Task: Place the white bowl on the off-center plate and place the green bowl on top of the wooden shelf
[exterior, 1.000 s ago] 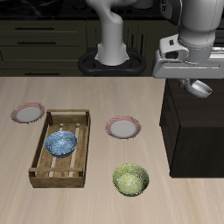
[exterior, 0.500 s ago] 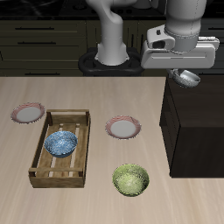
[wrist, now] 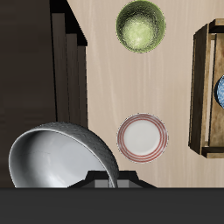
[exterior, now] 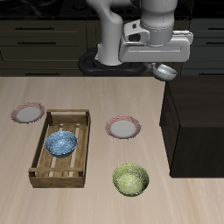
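My gripper (exterior: 163,65) is shut on the rim of the white bowl (exterior: 165,72), holding it high in the air just off the edge of the dark wooden shelf (exterior: 197,122). In the wrist view the white bowl (wrist: 57,157) hangs large and close, partly over the wooden shelf (wrist: 39,70). The green bowl (exterior: 130,180) (wrist: 141,24) sits on the table near the front edge. At the left edge of the table, beside the crate, lies the off-center plate (exterior: 27,113).
A second red-rimmed plate (exterior: 123,129) (wrist: 142,136) lies mid-table, below and in front of the held bowl. A pale slatted crate (exterior: 44,166) (wrist: 206,87) holds a blue patterned bowl (exterior: 61,143).
The gripper has carried the white bowl sideways from over the shelf top to just past its edge, toward mid-table, and slightly back. Nothing on the table has moved.
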Motion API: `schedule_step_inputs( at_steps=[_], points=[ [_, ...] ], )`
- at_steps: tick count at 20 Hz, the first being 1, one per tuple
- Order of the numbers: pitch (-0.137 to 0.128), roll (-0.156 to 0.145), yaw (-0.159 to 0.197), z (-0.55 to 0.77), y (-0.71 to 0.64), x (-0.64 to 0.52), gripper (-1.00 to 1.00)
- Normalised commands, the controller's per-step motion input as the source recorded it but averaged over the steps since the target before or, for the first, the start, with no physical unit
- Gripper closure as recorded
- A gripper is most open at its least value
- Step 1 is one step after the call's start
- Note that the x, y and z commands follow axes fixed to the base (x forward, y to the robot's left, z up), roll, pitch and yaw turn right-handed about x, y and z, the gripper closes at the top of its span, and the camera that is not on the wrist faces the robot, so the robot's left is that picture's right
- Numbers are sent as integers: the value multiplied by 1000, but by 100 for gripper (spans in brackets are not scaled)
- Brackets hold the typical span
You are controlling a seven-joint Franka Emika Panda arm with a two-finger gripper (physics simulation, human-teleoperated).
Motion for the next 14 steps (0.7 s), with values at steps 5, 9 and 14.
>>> schedule_step_inputs(
  at_steps=[5, 9, 14],
  points=[
    [-16, -14, -11, 9, -532, -228, 100],
    [-17, -38, -1, -13, -581, -115, 100],
    [-8, 9, -2, 0, -391, -69, 100]
  ],
)
